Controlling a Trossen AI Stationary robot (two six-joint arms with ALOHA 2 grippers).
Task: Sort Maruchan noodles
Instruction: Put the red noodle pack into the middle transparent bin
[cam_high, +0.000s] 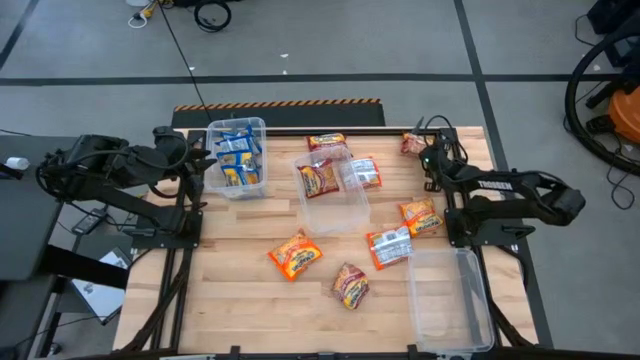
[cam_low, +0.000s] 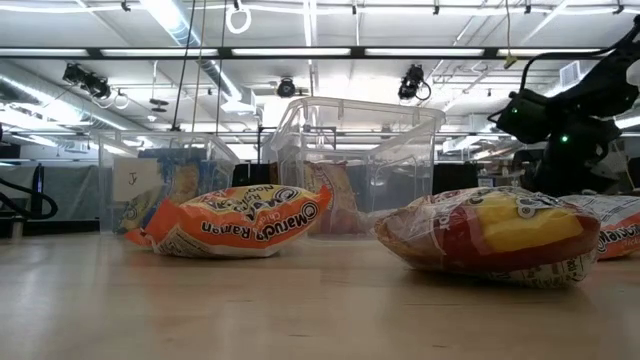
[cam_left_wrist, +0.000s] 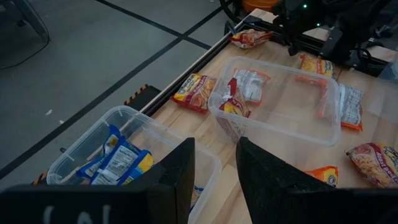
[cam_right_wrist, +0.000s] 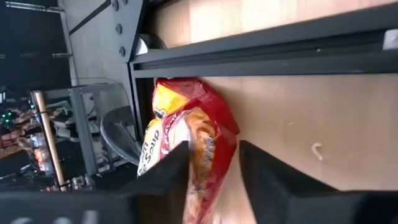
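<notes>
right gripper: my right gripper sits at the far right corner of the wooden table, jaws apart, straddling a crinkly red-and-yellow plastic ramen packet that lies flat by the table's black edge rail; not clamped on it yet.
left gripper: my left gripper hovers over the near rim of the clear rectangular bin of blue-and-yellow packets, jaws apart, holding nothing.
noodles: the rest are scattered right of and in front of that bin: a dark red packet inside the clear middle bin, an orange-and-white packet, more red and white-ish ones toward the empty clear bin at the front right.
risk 1: the corner packet is tight to the rail; I judge one finger could hit the rail or only pinch the film, so it slips.
risk 2: pushing could shove it off the corner onto the floor.
risk 3: red and orange look close, so a wrong-bin drop is possible.
surface: light wooden table, bare planks, smooth, so packets likely slide.
room: grey floor with dark tape lines, a hazard-striped strip behind the table, ceiling strip lights and hanging cameras in the low view; no person seen.
</notes>
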